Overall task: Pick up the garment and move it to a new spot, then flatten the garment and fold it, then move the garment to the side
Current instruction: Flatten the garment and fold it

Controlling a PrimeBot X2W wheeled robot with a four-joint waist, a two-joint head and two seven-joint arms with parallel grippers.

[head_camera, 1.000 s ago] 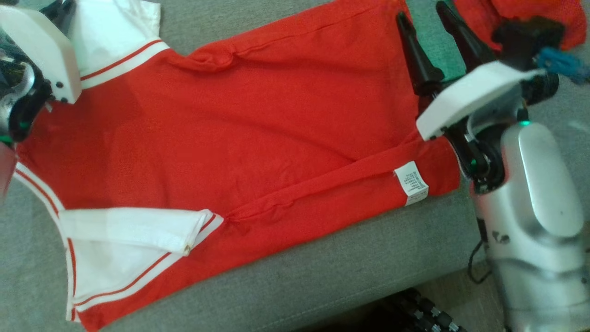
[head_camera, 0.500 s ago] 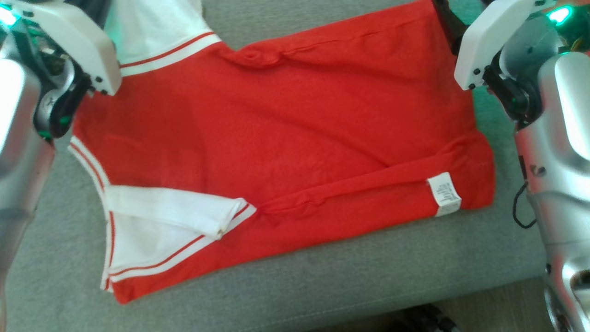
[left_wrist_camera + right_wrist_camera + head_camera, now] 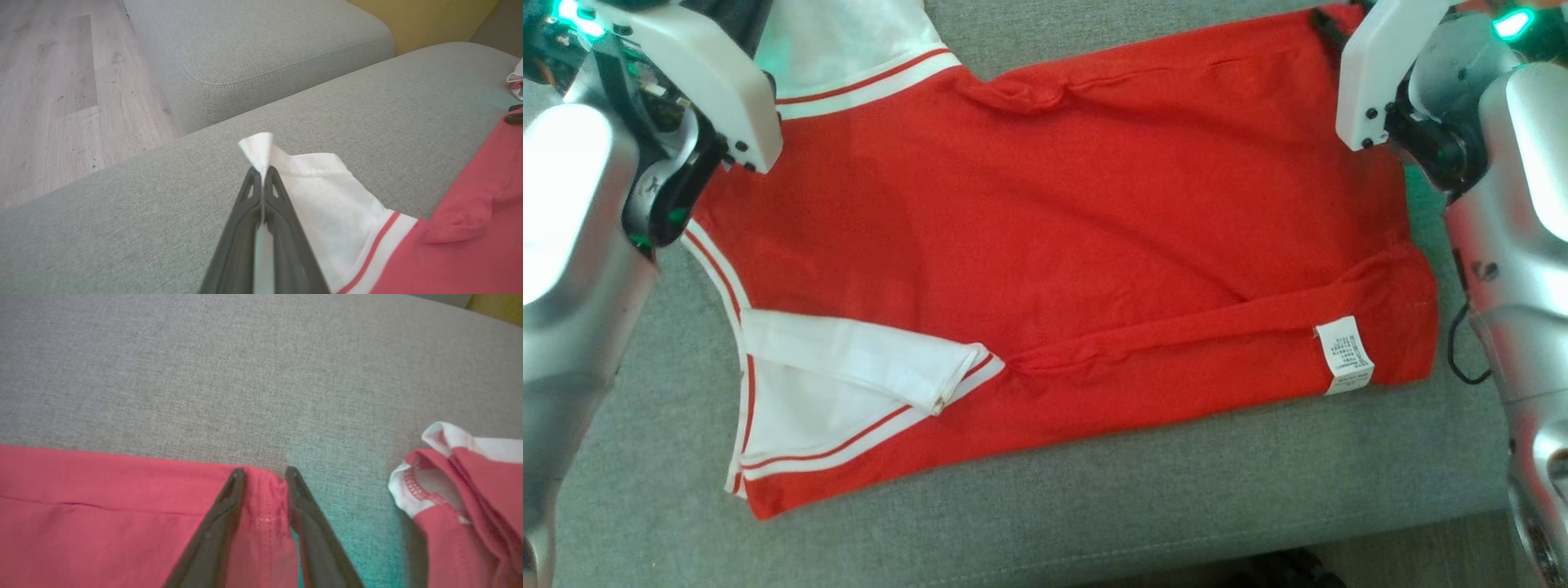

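Observation:
The garment (image 3: pixel 1045 229), a red shirt with white sleeves and red-striped trim, lies spread across the grey sofa (image 3: pixel 1094 506). My left gripper (image 3: pixel 261 171) is shut on the tip of the far white sleeve (image 3: pixel 318 192), which peaks up above the fingertips. My right gripper (image 3: pixel 265 471) straddles the far right corner of the red hem (image 3: pixel 261 506). Its fingers stand apart with the fabric bunched between them. The near white sleeve (image 3: pixel 849 384) lies folded over on the shirt. A white care label (image 3: pixel 1346 355) shows at the near right hem.
Another red and white garment (image 3: pixel 461 486) lies crumpled on the sofa just right of my right gripper. A second grey cushion (image 3: pixel 253 45) and wooden floor (image 3: pixel 49 81) lie beyond the left arm. The sofa's front edge (image 3: pixel 1176 555) runs along the bottom.
The head camera has shifted, so the shirt sits further right in the picture. My right gripper has moved to the far hem corner and its wide-open fingers have narrowed around it. The left grip holds.

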